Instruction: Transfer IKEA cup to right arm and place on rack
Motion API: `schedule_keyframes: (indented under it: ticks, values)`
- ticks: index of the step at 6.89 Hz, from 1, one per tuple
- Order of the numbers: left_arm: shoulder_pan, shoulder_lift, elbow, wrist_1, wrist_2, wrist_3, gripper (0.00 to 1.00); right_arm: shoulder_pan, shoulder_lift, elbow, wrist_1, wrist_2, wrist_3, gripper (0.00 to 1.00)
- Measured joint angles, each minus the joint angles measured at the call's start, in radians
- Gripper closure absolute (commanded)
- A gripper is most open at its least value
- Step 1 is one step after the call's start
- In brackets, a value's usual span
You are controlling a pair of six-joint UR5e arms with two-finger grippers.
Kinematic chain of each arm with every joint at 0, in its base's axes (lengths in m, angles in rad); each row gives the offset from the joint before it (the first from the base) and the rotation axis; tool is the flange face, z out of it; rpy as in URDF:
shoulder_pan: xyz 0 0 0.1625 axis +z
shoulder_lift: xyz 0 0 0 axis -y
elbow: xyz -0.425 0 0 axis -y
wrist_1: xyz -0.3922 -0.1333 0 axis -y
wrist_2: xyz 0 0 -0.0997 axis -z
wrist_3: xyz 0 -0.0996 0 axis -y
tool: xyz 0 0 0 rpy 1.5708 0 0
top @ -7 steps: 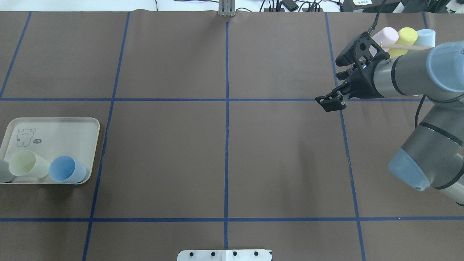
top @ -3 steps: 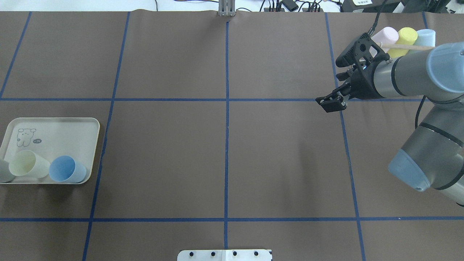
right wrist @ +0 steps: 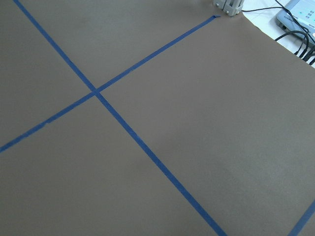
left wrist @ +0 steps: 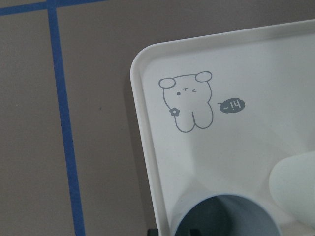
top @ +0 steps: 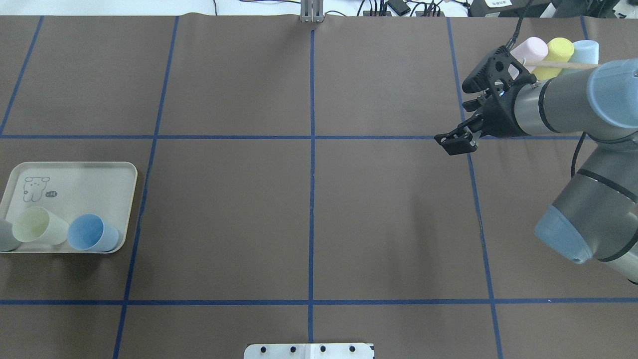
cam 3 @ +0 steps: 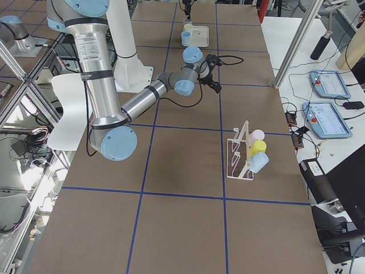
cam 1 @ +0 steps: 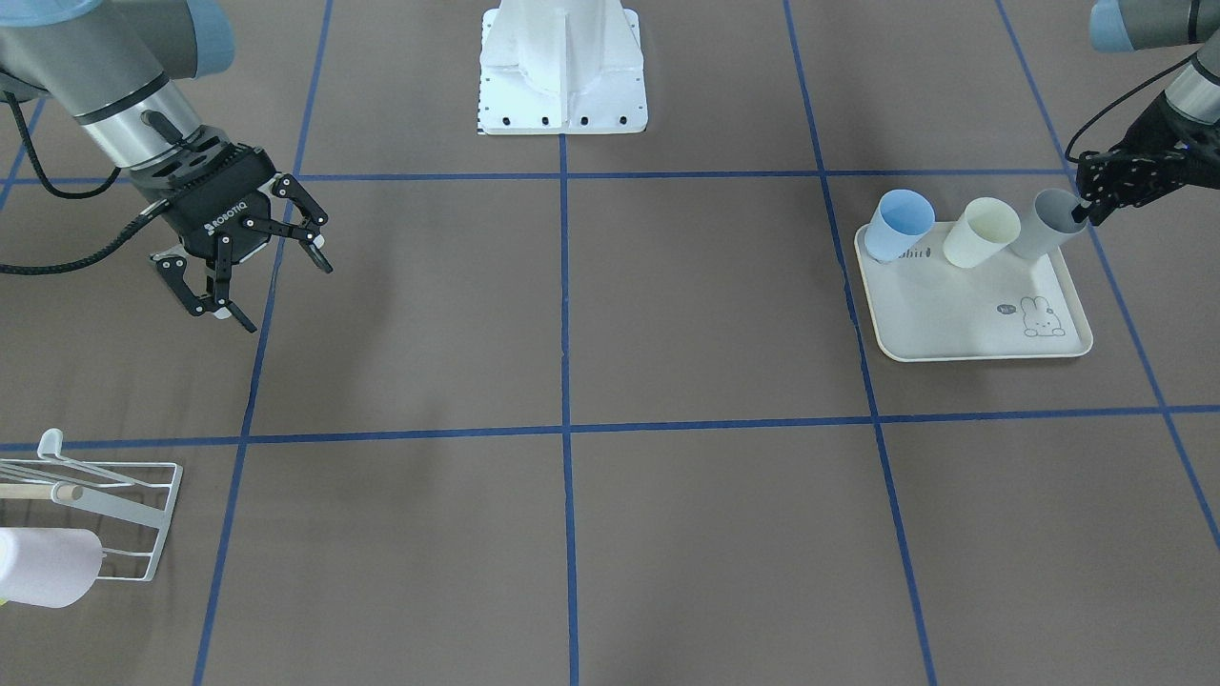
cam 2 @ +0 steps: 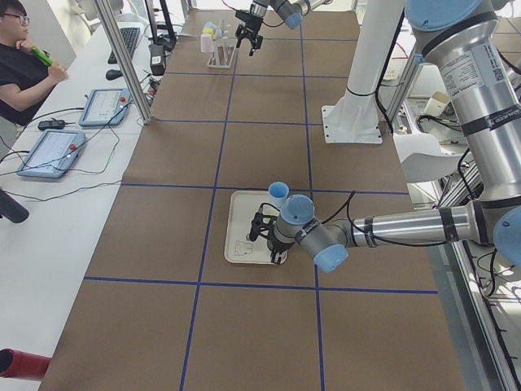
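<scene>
Little has moved: the right gripper (cam 1: 286, 296) hangs wide open, empty, and at upper right the left gripper (cam 1: 1087, 204), still closing, reaches the rim, a sensible hold, of the probably light, stiff grey cup (cam 1: 1047, 225).

Grey cup (top: 3, 236) half beyond overhead edge

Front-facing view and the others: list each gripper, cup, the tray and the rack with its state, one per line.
Tray: flat, holding three cups.
Grey cup: upright on the tray, left gripper at its rim.
Cream cup: upright on the tray, untouched.
Blue cup: upright on the tray, untouched.
Left gripper: still closing, not gripping yet.
Right gripper: open, empty.
Rack: upright, carrying a pink cup, a yellow cup, a light-blue cup.
</scene>
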Motion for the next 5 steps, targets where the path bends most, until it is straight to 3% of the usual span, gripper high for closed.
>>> schedule_keyframes:
  ticks: [1, 5]
  values:
    - [0.001, 0.0, 0.001, 0.001, -0.001, 0.0, 0.98, 0.0, -0.001, 0.0, 0.001, 0.0, -0.001, 0.0]
    - [-0.005, -0.003, -0.013, 0.004, 0.002, 0.023, 1.0, -0.004, 0.006, -0.006, 0.005, 0.002, -0.011, 0.0]
